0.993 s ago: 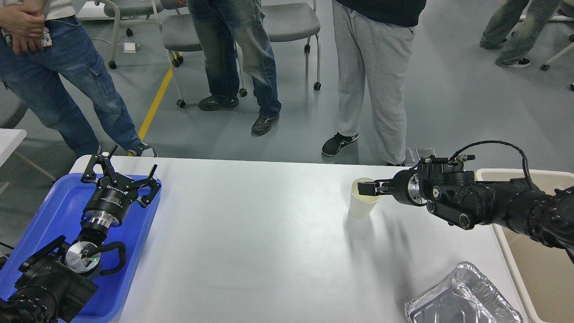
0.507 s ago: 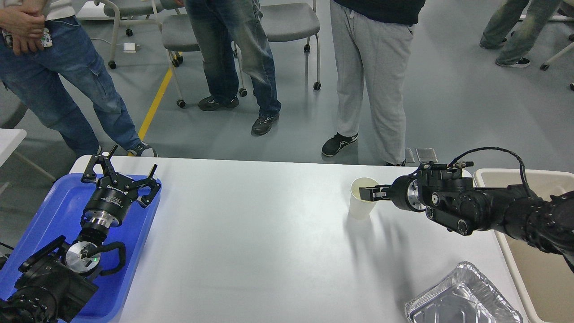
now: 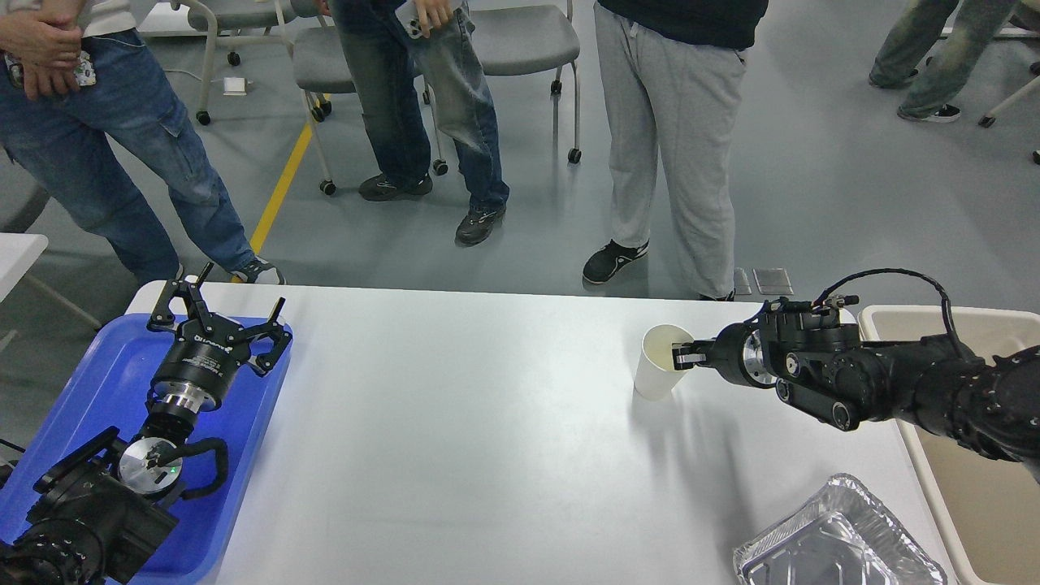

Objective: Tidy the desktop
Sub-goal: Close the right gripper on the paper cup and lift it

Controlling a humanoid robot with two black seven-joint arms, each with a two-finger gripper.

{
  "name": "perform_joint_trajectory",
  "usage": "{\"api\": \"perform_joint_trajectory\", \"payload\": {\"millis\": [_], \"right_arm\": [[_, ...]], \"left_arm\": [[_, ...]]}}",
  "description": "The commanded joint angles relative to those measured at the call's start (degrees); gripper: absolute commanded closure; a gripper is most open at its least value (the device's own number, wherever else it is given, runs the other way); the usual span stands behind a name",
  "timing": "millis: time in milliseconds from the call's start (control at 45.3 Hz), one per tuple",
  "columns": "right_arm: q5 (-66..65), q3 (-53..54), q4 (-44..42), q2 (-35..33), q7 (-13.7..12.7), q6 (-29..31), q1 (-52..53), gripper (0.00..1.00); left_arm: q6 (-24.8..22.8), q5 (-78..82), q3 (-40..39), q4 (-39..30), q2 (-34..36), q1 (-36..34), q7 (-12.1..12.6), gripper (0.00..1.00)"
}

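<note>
The white desktop (image 3: 455,422) fills the middle of the head view. A white paper cup (image 3: 656,372) stands on it at the right, tilted a little, its open rim toward my right gripper (image 3: 681,356). That gripper pinches the cup's near rim from the right, one finger inside and one outside. My left gripper (image 3: 218,313) hovers over the far end of the blue tray (image 3: 89,382) at the left, fingers spread wide and empty.
A crumpled silver foil pan (image 3: 837,540) lies at the front right of the desktop. A beige bin (image 3: 967,487) stands past the right edge, under my right arm. Several people and wheeled chairs stand beyond the far edge.
My right gripper has come down slightly and closed on the cup's rim, and the cup has tipped and shifted a little with it. The left arm has not moved.
</note>
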Motion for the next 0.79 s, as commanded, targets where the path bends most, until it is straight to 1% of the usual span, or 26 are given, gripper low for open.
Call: {"api": "perform_joint_trajectory", "payload": {"millis": [0,176,265,353,463,640,772], "right_arm": [[0.0,-0.9,-0.1,0.0,0.1,0.1,0.4,1.00],[0.7,-0.4,0.9,-0.8,0.3,0.6,1.7,1.00],[0.9,-0.3,2.0,-2.1,1.0,0.7,2.5,1.00],[1.3,0.1,4.5,-4.0,1.1,0.9,4.0,1.00],[3.3,2.8,7.8,-7.1,1.1,2.0,5.9,1.00],[10.4,8.5,13.6,-12.9,0.7,5.6,9.8,1.00],[14.7,11.7,17.4,-17.8,0.4,7.2,13.1,1.00]], "left_arm": [[0.0,0.0,-0.1,0.0,0.0,0.0,0.0,0.00],[0.0,0.0,0.0,0.0,0.0,0.0,0.0,0.00],[0.0,0.0,0.0,0.0,0.0,0.0,0.0,0.00],[0.0,0.0,-0.1,0.0,0.0,0.0,0.0,0.00],[0.0,0.0,0.0,0.0,0.0,0.0,0.0,0.00],[0.0,0.0,-0.1,0.0,0.0,0.0,0.0,0.00],[0.0,0.0,0.0,0.0,0.0,0.0,0.0,0.00]]}}
